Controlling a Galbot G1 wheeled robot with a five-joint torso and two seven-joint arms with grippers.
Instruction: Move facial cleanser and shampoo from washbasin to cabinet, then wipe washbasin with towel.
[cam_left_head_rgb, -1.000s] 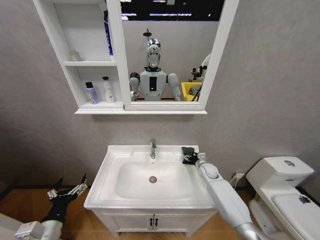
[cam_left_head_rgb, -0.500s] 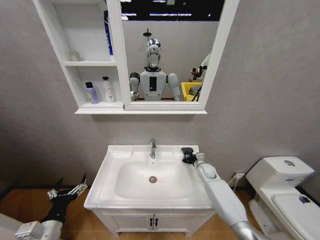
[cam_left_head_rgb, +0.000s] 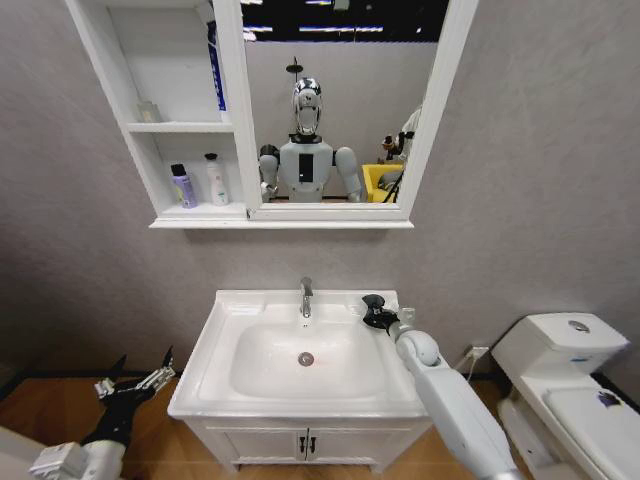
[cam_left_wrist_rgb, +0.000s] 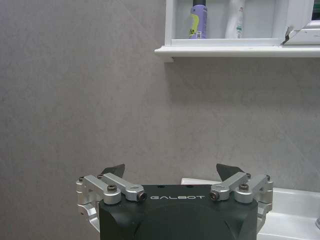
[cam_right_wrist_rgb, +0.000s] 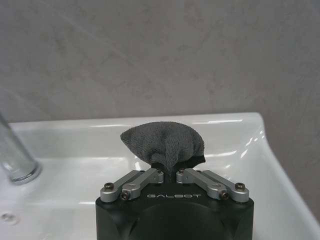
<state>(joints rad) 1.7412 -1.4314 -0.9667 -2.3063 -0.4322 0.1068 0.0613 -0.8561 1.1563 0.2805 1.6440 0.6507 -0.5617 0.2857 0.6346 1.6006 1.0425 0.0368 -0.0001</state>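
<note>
Our right gripper (cam_left_head_rgb: 377, 315) is clamped on the towel (cam_right_wrist_rgb: 163, 142), fingers closed with the dark grey cloth bunched between them. Against a second ago the towel sits slightly higher, still at the rear right corner of the washbasin. The arm has lifted with it. We read this as the start of the wiping pass, cloth in hand.

In the cabinet (cam_left_head_rgb: 150, 215), at about 11 o'clock from the basin, two bottles stand on the bottom shelf: a purple bottle (cam_left_head_rgb: 183, 186) and a white bottle (cam_left_head_rgb: 216, 180) just beside it. No bottles remain on the basin, so we judge the moving step done.

Our left gripper (cam_left_head_rgb: 135, 384) hangs idle at 8 o'clock, low beside the basin, jaws spread and empty.
</note>
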